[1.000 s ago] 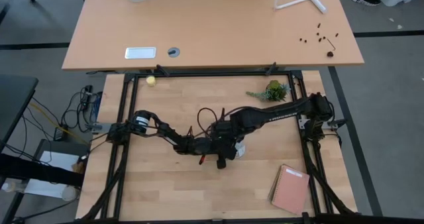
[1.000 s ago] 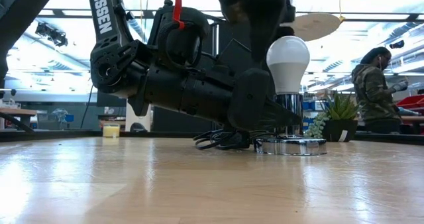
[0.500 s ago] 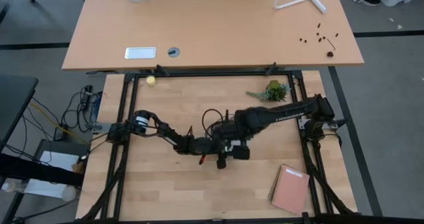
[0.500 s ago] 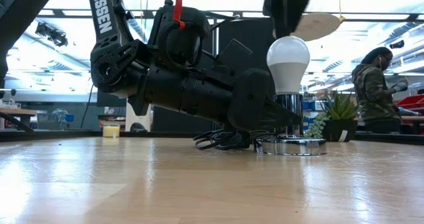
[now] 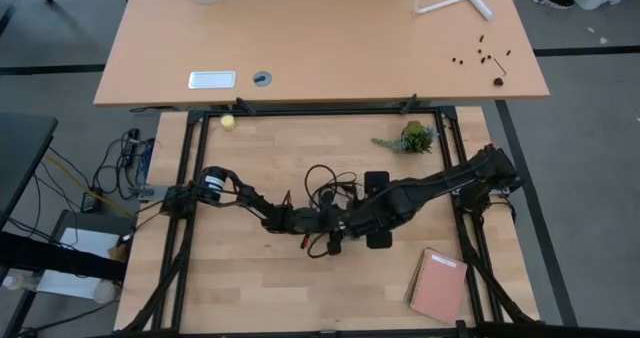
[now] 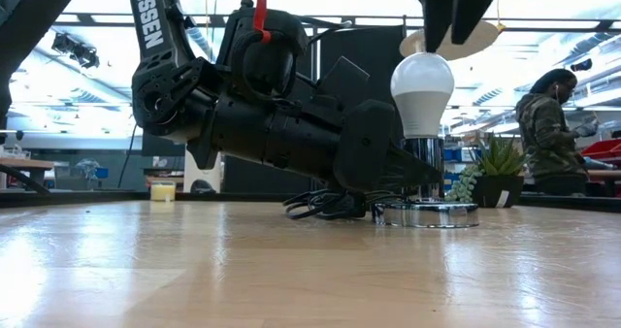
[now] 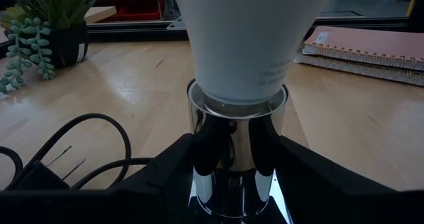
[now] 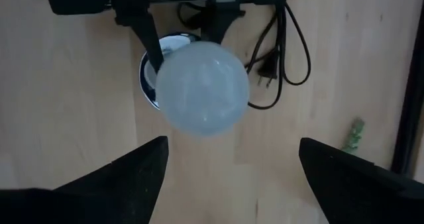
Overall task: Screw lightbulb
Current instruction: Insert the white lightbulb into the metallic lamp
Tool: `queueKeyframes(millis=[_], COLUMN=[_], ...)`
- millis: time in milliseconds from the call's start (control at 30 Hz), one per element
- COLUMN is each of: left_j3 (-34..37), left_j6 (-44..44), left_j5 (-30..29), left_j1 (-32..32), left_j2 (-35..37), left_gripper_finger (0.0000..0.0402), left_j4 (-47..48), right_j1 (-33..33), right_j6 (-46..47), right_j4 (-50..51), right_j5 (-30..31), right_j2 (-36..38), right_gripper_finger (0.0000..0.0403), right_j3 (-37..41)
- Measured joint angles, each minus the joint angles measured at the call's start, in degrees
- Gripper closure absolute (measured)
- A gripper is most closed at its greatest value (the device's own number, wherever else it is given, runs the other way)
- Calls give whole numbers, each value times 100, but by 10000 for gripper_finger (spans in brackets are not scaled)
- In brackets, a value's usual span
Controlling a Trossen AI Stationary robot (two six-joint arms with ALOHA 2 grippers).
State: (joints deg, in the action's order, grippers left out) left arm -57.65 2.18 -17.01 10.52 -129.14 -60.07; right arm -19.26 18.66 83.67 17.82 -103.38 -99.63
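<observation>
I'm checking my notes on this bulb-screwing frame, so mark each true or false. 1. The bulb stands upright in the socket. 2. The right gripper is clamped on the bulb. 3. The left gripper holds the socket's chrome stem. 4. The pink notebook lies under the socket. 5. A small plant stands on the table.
1. True: the bulb stands upright in the socket.
2. False: the right gripper is open and hangs above the bulb, touching nothing.
3. True: the left gripper has a finger on each side of the chrome stem.
4. False: the notebook lies apart, near the table's corner.
5. True: the plant stands near the far edge.
</observation>
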Motion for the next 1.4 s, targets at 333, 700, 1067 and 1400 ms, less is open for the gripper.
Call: queueKeyframes(millis=[333,700,1067,1400], left_j3=[2,8,11,11], left_j6=[0,-167,86,-5], left_j5=[4,-297,-567,-565], left_j1=[2,4,9,9], left_j2=[0,-2,-7,-9], left_gripper_finger=[203,203,203,203], left_j4=[3,-66,-100,-127], right_j1=[155,117,-479,-649], right_j6=[125,215,85,-500], right_j4=[-2489,-4658,-7460,-9440], right_j5=[-120,446,1243,2156], right_j2=[1918,2768,3192,3183], right_gripper_finger=[55,55,55,55], right_j3=[2848,5043,6676,7561])
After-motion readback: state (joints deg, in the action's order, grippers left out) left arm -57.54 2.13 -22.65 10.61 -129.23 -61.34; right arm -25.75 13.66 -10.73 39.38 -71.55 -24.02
